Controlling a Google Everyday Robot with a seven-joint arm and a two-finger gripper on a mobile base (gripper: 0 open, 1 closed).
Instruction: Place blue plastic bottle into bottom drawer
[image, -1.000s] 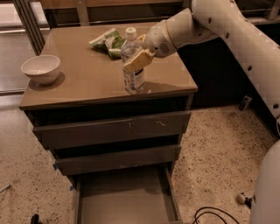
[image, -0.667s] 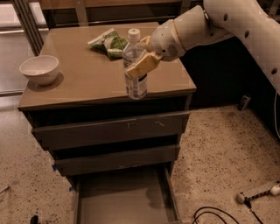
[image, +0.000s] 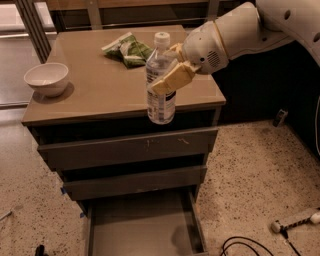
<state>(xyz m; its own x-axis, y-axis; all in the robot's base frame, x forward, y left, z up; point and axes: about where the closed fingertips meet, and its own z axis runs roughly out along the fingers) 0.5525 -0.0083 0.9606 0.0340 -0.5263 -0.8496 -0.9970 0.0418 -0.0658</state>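
Observation:
The blue plastic bottle (image: 159, 82) is clear with a white cap and a white-and-blue label. It hangs upright in the air at the cabinet's front edge. My gripper (image: 169, 70) is shut on the bottle around its middle, with a tan finger (image: 172, 78) across its front. The arm reaches in from the upper right. The bottom drawer (image: 142, 225) is pulled open below, a shallow grey tray with a bare floor, lower than the bottle and slightly toward the camera.
A white bowl (image: 46, 78) sits on the cabinet top (image: 100, 95) at the left. A green-white snack bag (image: 126, 49) lies at the back. Two shut drawers (image: 130, 147) are above the open one. Cables and a power strip (image: 295, 221) lie on the floor at right.
The gripper has lifted the bottle off the cabinet top and carried it forward to the front edge.

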